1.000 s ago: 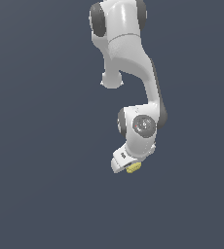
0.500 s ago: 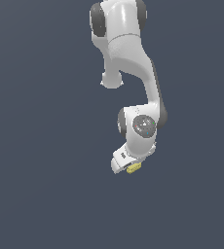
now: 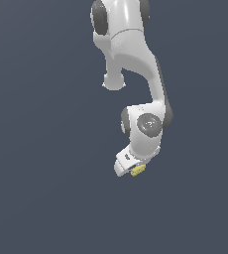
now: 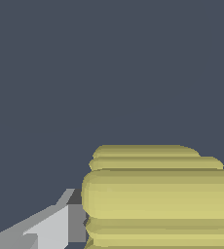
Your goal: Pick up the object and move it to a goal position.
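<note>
The object (image 3: 138, 170) is a small pale-yellow ridged chunk peeking out at the lower tip of the white arm in the exterior view. My gripper (image 3: 132, 169) is shut on it, and the white hand covers most of it there. In the wrist view the object (image 4: 158, 194) fills the lower right as stacked yellow ridges, very close to the camera. One grey finger (image 4: 55, 226) presses against its side. The other finger is out of frame.
The white arm (image 3: 136, 64) comes down from the top of the exterior view, with its round wrist joint (image 3: 148, 124) just above the hand. Around it there is only a plain dark blue-grey background (image 3: 41, 149).
</note>
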Action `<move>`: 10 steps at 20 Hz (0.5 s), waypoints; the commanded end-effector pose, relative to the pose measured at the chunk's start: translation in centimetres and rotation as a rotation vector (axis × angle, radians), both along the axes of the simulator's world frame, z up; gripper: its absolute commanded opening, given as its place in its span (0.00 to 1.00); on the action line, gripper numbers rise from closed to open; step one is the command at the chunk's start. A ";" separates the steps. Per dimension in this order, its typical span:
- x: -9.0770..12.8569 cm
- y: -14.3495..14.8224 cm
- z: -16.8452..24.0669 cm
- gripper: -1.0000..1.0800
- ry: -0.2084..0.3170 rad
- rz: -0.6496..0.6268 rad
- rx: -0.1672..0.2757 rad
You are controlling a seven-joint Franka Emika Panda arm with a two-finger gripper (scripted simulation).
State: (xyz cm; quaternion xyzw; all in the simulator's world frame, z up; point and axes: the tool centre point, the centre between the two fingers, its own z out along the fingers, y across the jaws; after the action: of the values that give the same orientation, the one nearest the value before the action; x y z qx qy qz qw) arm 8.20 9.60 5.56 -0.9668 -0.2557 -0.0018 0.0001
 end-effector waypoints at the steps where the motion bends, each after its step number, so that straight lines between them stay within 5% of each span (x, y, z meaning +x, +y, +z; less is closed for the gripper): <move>1: 0.2 0.4 1.5 0.00 -0.006 0.022 0.001; 10: 0.6 3.1 11.4 0.00 -0.038 0.175 0.011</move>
State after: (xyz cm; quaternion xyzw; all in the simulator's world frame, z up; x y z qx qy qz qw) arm 8.78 12.11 14.82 -0.9458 -0.3242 -0.0175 0.0007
